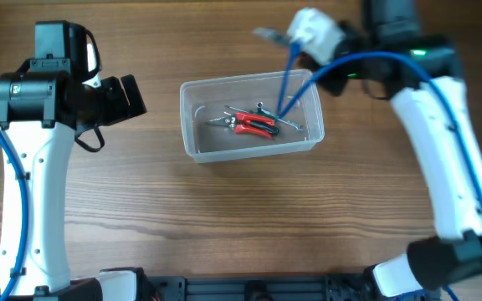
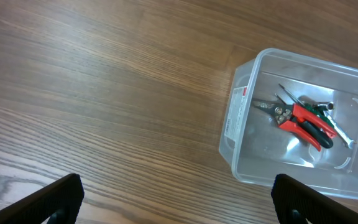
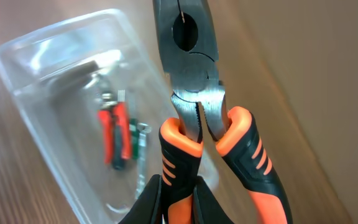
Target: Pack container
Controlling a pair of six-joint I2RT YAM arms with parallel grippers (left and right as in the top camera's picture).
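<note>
While the right gripper (image 3: 176, 200) pinches the pliers (image 3: 194, 93) by one orange handle, nose pointing away from its fingers, I log the container (image 3: 48, 87) lying ahead of it on the table (image 2: 104, 93). Inside lie red-handled cutters (image 2: 300, 121) and possibly a small spanner. Left gripper (image 2: 179, 202): spread wide, empty, container ahead to its right.
</note>
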